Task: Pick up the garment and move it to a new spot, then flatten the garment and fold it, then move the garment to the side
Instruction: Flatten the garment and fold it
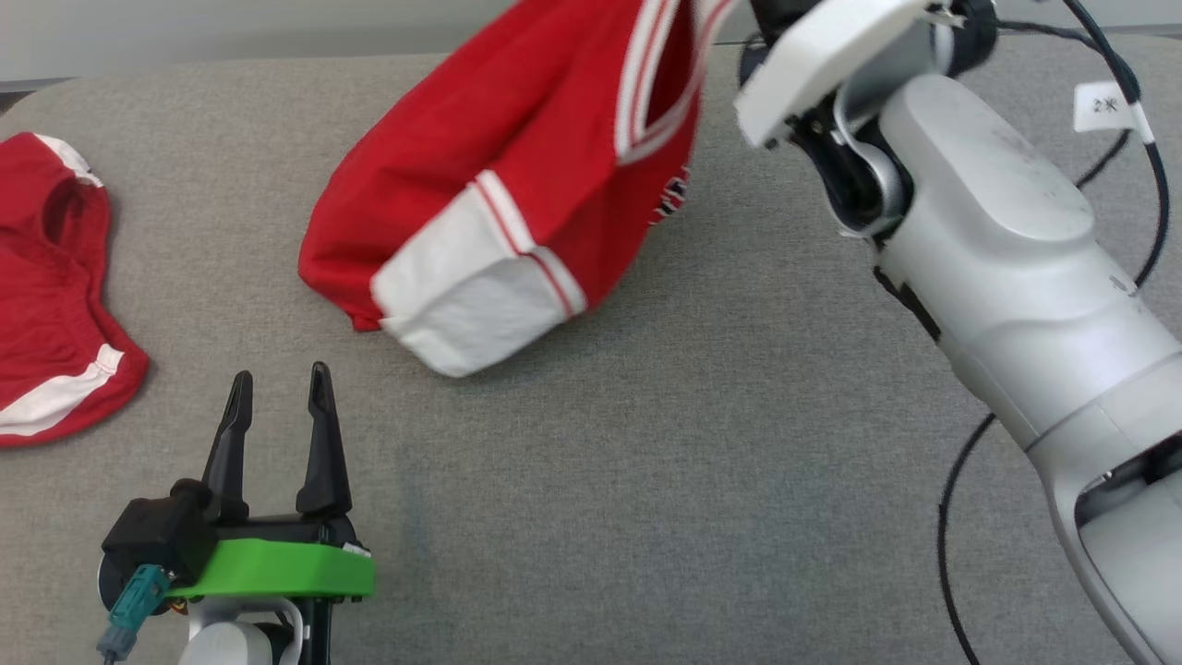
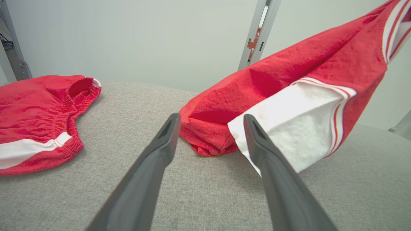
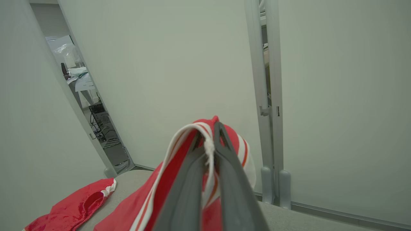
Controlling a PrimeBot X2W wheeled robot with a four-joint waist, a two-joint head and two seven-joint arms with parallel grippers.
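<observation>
A red garment (image 1: 499, 185) with white panels and striped trim hangs off the grey padded table (image 1: 739, 416), its lower end still touching the surface. In the right wrist view my right gripper (image 3: 210, 130) is shut on the garment's striped edge (image 3: 179, 141), held high above the table. My right arm (image 1: 997, 240) reaches up to the top of the head view. My left gripper (image 1: 279, 379) stands open at the lower left, low over the table, nothing between its fingers. In the left wrist view the hanging garment (image 2: 289, 80) is just beyond the left gripper (image 2: 210, 120).
A second red garment with a white stripe (image 1: 46, 277) lies crumpled at the table's left edge, also seen as the red heap (image 2: 35, 109) on the left. A black cable (image 1: 951, 517) hangs by my right arm. Pale wall panels (image 3: 192, 64) stand behind the table.
</observation>
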